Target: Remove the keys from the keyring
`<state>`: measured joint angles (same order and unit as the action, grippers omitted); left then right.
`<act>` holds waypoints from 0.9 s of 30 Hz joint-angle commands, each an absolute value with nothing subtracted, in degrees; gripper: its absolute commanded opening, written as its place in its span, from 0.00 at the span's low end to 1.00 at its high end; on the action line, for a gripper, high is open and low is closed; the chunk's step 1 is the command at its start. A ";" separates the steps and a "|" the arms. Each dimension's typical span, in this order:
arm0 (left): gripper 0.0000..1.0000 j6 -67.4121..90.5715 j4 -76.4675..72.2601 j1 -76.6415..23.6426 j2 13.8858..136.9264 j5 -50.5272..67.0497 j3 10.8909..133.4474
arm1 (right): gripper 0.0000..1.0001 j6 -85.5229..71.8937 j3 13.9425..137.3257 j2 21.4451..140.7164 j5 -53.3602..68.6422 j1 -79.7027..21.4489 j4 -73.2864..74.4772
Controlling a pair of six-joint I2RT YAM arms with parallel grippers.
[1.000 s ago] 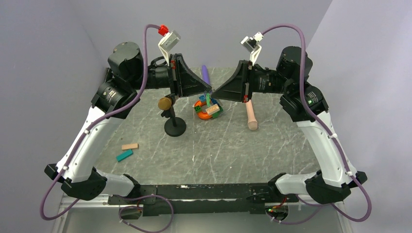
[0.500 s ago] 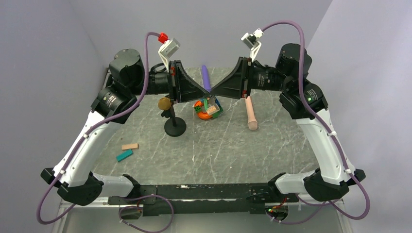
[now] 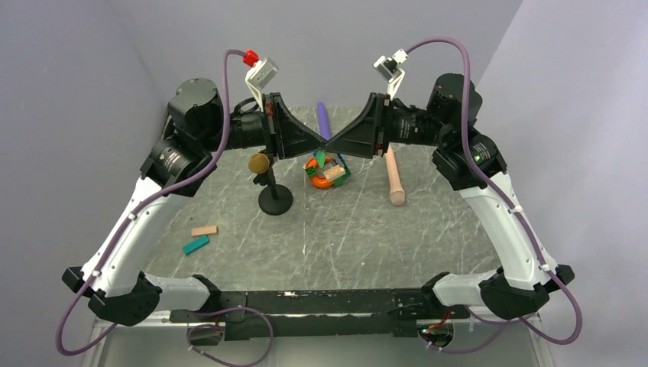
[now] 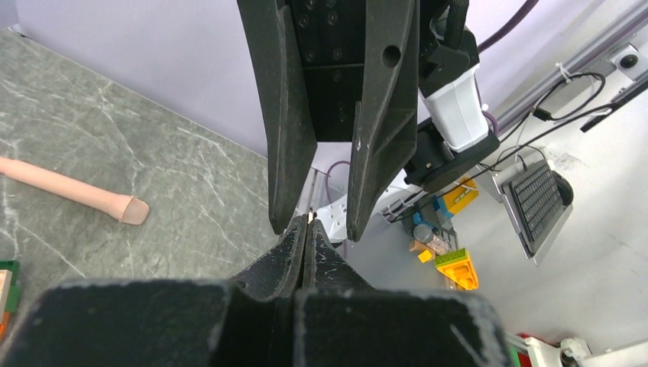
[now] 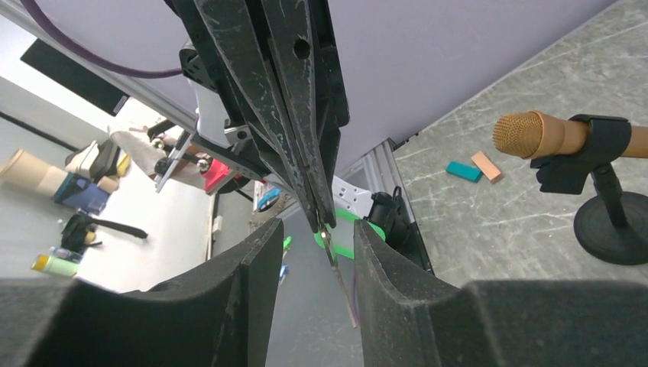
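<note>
Only right-wrist and top external views: green key [image 5: 336, 246]

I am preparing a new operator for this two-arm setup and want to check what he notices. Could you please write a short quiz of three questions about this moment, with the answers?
1. True or false: the right gripper has its jaws shut.
2. What stands on the table beside the toy pile, on the left arm's side? A. a microphone; B. a cup; C. a bottle.
3. Which gripper's closed tips sit between the other gripper's fingers?

Key: 1. False: its jaws are apart. 2. A. 3. The left gripper.
</note>
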<state>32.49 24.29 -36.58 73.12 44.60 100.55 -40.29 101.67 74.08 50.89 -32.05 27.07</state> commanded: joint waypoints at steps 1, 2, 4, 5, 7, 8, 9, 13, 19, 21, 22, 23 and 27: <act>0.00 34.65 21.40 -36.80 71.07 41.38 101.16 | 0.42 -41.96 100.29 71.84 51.35 -32.39 22.06; 0.00 35.27 20.84 -36.78 70.90 41.13 100.82 | 0.40 -42.05 100.11 71.70 51.41 -32.34 21.78; 0.00 36.03 20.19 -36.77 70.54 40.53 100.36 | 0.36 -42.10 99.86 71.51 51.23 -32.37 21.27; 0.00 36.22 19.95 -36.80 70.41 40.38 100.23 | 0.35 -42.03 99.99 71.52 51.17 -32.37 21.23; 0.00 36.48 19.76 -36.77 70.38 40.20 100.20 | 0.34 -42.02 100.07 71.69 51.09 -32.46 21.26; 0.00 36.76 19.49 -36.75 70.41 40.47 100.09 | 0.33 -42.06 100.10 71.76 50.99 -32.46 21.08; 0.00 37.25 18.96 -36.75 70.42 40.59 99.96 | 0.33 -42.32 100.03 71.79 50.98 -32.48 20.58; 0.00 39.73 15.90 -36.77 70.11 40.90 98.67 | 0.30 -42.94 101.04 72.76 51.45 -32.46 19.31; 0.00 39.78 16.28 -36.83 70.24 40.55 98.99 | 0.18 -43.30 101.29 73.61 51.68 -32.50 18.21; 0.00 39.87 16.16 -36.82 70.12 40.23 99.01 | 0.10 -43.41 100.89 73.55 51.76 -32.51 17.95; 0.00 40.04 15.96 -36.81 69.98 40.06 98.97 | 0.05 -43.37 100.75 73.49 51.70 -32.47 17.98; 0.00 40.15 15.98 -36.82 69.89 39.57 99.03 | 0.01 -43.34 100.61 73.42 51.61 -32.49 18.01; 0.00 41.72 15.94 -36.77 68.75 33.98 97.81 | 0.00 -42.81 100.62 72.91 50.47 -32.48 18.71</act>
<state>39.31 19.11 -36.58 70.96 39.18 98.59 -42.94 99.94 73.69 51.46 -32.29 20.80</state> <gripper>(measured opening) 0.010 0.013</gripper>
